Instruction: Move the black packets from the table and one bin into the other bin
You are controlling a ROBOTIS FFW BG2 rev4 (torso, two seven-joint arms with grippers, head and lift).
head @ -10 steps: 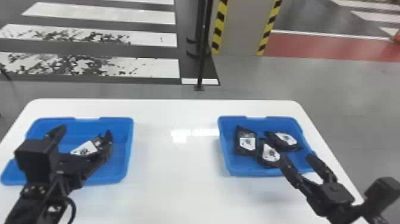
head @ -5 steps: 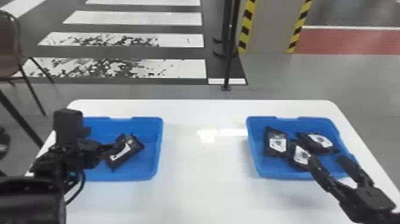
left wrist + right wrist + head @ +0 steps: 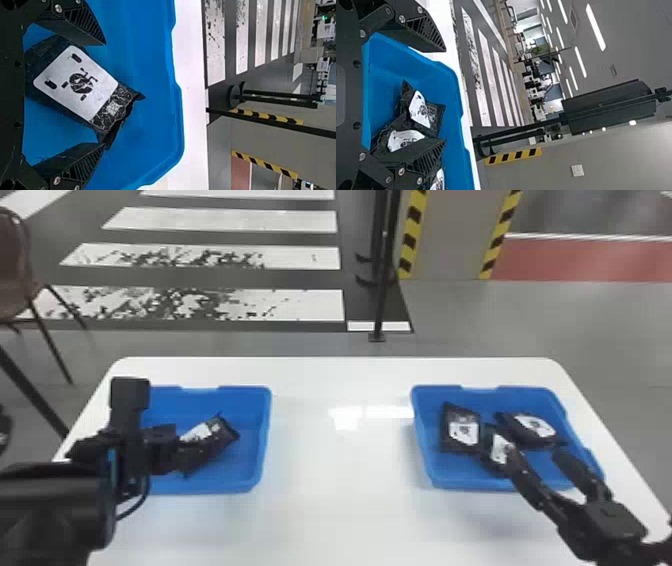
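My left gripper (image 3: pixel 182 447) is over the left blue bin (image 3: pixel 265 440), close to a black packet (image 3: pixel 222 440) with a white label. In the left wrist view that packet (image 3: pixel 79 87) lies between the spread fingers of the left gripper (image 3: pixel 105 95), its far end near one fingertip. The right blue bin (image 3: pixel 422 460) holds three black packets, one at the left (image 3: pixel 460 430), one in the middle (image 3: pixel 499 447), one at the right (image 3: pixel 535 430). My right gripper (image 3: pixel 537 460) stands open above this bin's near right part; the right wrist view shows the same gripper (image 3: pixel 445 97) with its fingers apart.
Both bins stand on a white table (image 3: pixel 340 500), with bare tabletop between them. Beyond the far edge are a black pole (image 3: pixel 384 290) and a chair (image 3: pixel 15 265) at the left. The left forearm (image 3: pixel 55 510) covers the table's near left corner.
The head view has swung left, so both bins appear farther right. My left arm has shifted over the left bin, and its packet shows at a different angle. The right gripper remains over its bin.
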